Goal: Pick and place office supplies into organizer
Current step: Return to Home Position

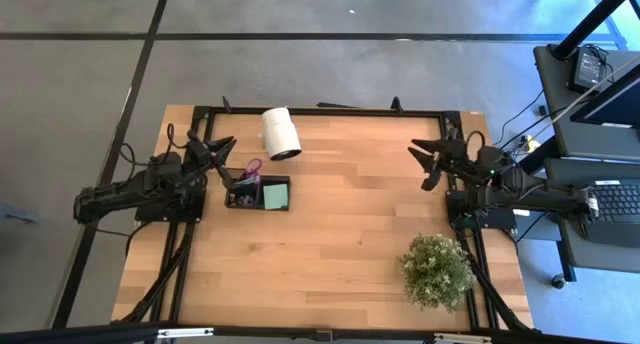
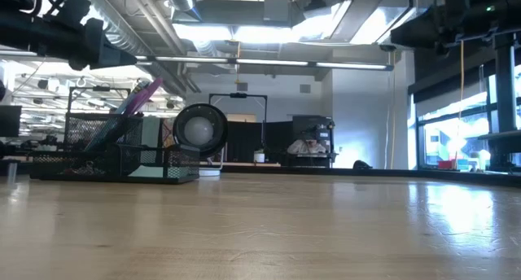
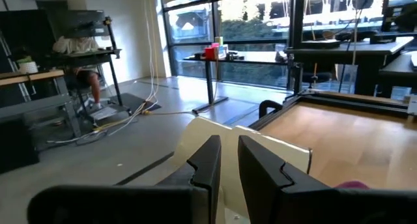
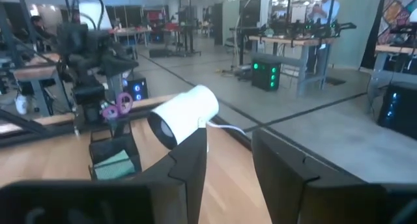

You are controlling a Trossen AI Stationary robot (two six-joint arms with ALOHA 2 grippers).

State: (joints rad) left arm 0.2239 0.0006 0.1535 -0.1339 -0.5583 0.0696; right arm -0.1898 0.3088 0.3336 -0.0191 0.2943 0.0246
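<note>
Two grippers, the left nearly shut, the right partly open, both empty: left gripper just beside the organizer, right gripper well apart. Scissors and pad lie inside it.

Left arm: black, boxy jointed segments, with a thin black cable looped near the wrist.
Right arm: the same black build and looped cable.
Left gripper: black, with two tapering fingers.
Right gripper: black, with two tapering fingers.
Left fingers: matte black, flat-sided, with a stepped notch on the inner edge.
Right fingers: matte black, broad and angular.
Cables: black bundles trailing from each arm's base.
</note>
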